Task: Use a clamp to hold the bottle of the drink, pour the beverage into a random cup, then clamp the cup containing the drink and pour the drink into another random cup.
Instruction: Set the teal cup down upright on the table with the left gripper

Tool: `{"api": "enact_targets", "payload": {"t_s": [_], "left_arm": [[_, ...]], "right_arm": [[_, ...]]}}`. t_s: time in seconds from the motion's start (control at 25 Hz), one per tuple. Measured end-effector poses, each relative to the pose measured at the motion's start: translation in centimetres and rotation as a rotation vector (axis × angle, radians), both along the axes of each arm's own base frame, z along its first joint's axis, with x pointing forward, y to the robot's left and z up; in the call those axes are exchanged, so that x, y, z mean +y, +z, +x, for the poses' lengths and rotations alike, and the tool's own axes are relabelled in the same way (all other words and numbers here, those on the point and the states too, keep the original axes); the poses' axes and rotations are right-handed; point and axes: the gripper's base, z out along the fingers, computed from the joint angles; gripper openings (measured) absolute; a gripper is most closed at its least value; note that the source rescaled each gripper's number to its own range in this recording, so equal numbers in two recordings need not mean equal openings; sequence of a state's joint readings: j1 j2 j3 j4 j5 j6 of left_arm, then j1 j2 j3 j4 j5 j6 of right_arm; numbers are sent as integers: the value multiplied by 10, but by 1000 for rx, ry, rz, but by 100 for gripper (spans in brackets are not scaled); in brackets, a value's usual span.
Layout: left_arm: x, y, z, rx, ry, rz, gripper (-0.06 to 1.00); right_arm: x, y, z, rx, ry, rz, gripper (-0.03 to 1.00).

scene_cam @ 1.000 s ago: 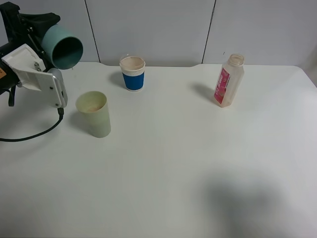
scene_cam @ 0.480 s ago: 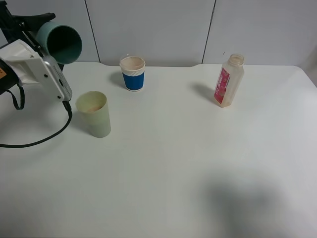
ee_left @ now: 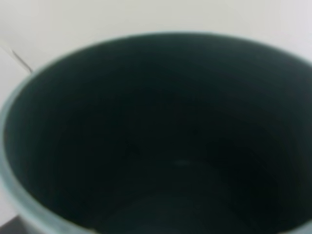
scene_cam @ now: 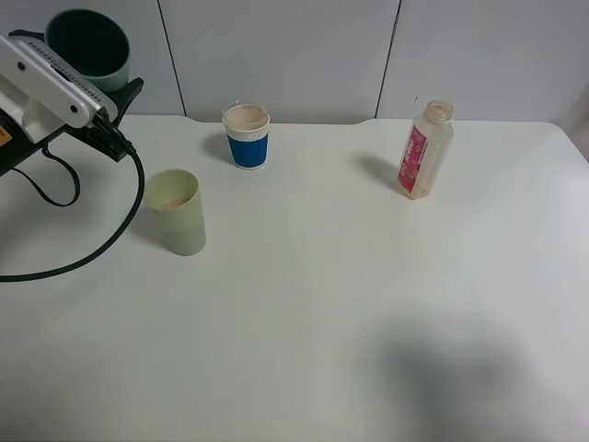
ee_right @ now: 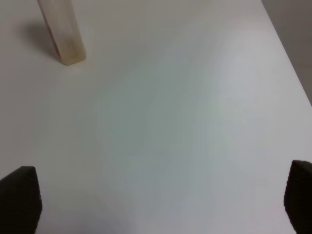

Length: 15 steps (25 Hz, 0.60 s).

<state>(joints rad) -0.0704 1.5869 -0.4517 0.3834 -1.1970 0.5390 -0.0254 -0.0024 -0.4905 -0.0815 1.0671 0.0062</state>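
At the far left edge of the worktop (scene_cam: 304,304), the left hand (scene_cam: 97,87) is closed on the teal cup (scene_cam: 87,46) and holds it raised, clear of the surface and roughly upright, mouth facing up. The left wrist view looks straight into this cup (ee_left: 156,136): the interior is dark, and no liquid can be confirmed there, although the picture is blurred.

The pale green cup (scene_cam: 175,212) stands on the worktop, near the raised cup and below it, placed where a tilt of the teal cup would reach it. A beige layer shows inside it, which suggests that the second pour is done or nearly done.

The blue-sleeved paper cup (scene_cam: 247,136) stands further back, apart from both tumblers and not involved.

The bottle (scene_cam: 425,150) stands upright, uncapped, well apart on the right side, out of the left arm's working area. It appears nearly empty.

The right hand (ee_right: 156,204) is fully open and holds nothing. It hangs over bare worktop with the bottle (ee_right: 61,31) ahead of it, not in contact.

Remaining step, as judged: set the teal cup down upright.
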Motion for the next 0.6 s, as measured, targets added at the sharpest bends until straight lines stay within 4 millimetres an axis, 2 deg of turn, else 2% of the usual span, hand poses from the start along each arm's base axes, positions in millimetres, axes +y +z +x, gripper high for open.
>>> {"api": "enact_targets", "payload": {"t_s": [0.08, 0.24, 0.52, 0.6], "left_arm": [[0, 0, 0, 59, -16, -129, 1], [0, -5, 2, 107, -17, -198, 1], [6, -43, 14, 235, 75, -197, 1], [7, -48, 15, 244, 87, -199, 1]], "right_arm": [[0, 0, 0, 0, 0, 0, 100], [0, 0, 0, 0, 0, 0, 100], [0, 0, 0, 0, 0, 0, 100], [0, 0, 0, 0, 0, 0, 100]]}}
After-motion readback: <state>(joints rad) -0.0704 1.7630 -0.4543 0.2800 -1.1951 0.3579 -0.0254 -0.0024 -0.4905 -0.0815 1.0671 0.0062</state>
